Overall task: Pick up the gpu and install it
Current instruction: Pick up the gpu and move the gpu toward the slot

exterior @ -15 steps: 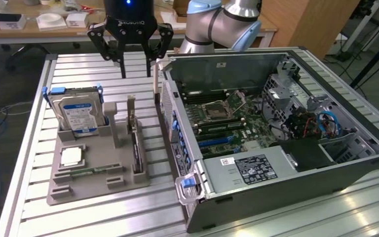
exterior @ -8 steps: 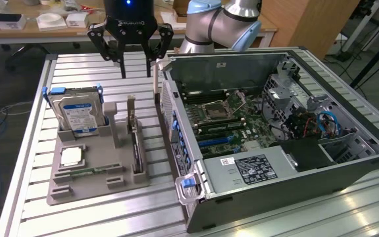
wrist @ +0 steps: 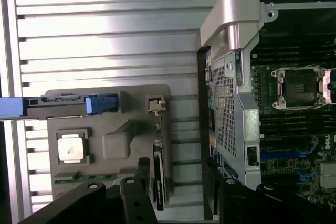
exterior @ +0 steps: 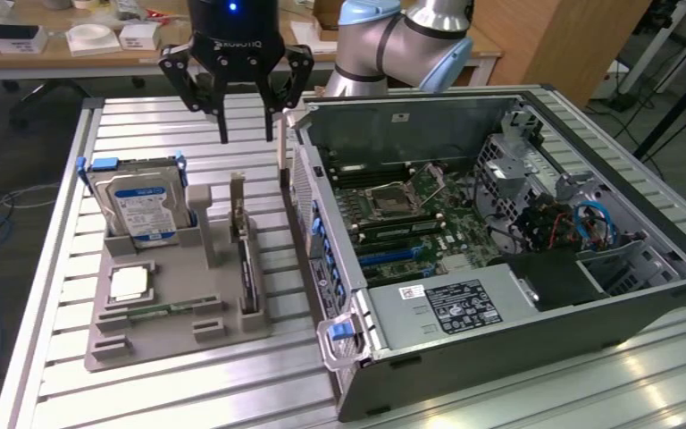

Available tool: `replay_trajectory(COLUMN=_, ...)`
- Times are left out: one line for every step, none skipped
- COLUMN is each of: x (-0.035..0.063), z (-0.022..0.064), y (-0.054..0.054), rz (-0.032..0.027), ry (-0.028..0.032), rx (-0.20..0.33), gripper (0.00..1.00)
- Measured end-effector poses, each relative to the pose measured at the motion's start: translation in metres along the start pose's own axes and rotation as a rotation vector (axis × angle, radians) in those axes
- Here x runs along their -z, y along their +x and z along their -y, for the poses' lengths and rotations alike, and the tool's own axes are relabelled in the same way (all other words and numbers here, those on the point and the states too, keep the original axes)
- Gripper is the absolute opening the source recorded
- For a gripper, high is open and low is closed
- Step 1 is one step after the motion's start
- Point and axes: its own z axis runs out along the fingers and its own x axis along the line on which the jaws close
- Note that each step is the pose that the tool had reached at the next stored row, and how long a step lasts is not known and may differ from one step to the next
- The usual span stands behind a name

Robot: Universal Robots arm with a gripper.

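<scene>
The gpu point(exterior: 246, 268) is a thin dark card standing on edge in a slot of the grey holder tray point(exterior: 164, 335), its pale metal bracket point(exterior: 238, 198) at the far end. My gripper point(exterior: 246, 134) hangs open well above that bracket end, holding nothing. In the wrist view the gpu point(wrist: 159, 169) runs along the holder's edge nearest the case, and the gripper point(wrist: 177, 182) has one dark finger on each side of it, high above. The open computer case point(exterior: 498, 344) lies at the exterior view's right of the holder, its motherboard point(exterior: 421, 219) exposed.
The holder also carries an upright silver hard drive point(exterior: 140, 204) with blue clips, a square processor chip point(exterior: 129, 284) and a green memory stick point(exterior: 158, 310). The slatted metal table point(exterior: 140, 125) ends close behind the gripper. The case wall point(exterior: 307, 206) stands right beside the gpu.
</scene>
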Motion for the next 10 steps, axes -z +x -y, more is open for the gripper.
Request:
replay_trajectory(x=-0.0003, z=0.0000, y=0.0000, rz=0.0000, ry=0.0001, rx=0.000, gripper=0.53)
replay_trajectory(x=-0.0007, z=0.0000, y=0.0000, rz=0.0000, ry=0.0000, rx=0.000, gripper=0.53)
replay_trajectory(x=-0.0011, z=0.0001, y=0.0000, rz=0.0000, ry=0.0001, rx=0.000, gripper=0.53)
replay_trajectory(x=-0.0015, z=0.0001, y=0.0000, rz=0.0000, ry=0.0000, rx=0.000, gripper=0.53)
replay_trajectory(x=-0.0019, z=0.0001, y=0.0000, rz=0.0000, ry=0.0000, rx=0.000, gripper=0.53)
replay_trajectory(x=-0.0023, z=0.0001, y=0.0001, rz=0.0000, ry=0.0000, rx=0.000, gripper=0.53)
replay_trajectory(x=-0.0027, z=0.0001, y=0.0001, rz=0.0000, ry=0.0000, rx=0.000, gripper=0.53)
replay_trajectory(x=-0.0030, z=0.0001, y=0.0001, rz=0.0000, ry=0.0000, rx=0.000, gripper=0.53)
replay_trajectory(x=-0.0033, z=0.0002, y=0.0001, rz=0.0000, ry=0.0000, rx=0.000, gripper=0.53)
replay_trajectory(x=-0.0036, z=0.0002, y=0.0001, rz=0.0000, ry=0.0000, rx=0.000, gripper=0.53)
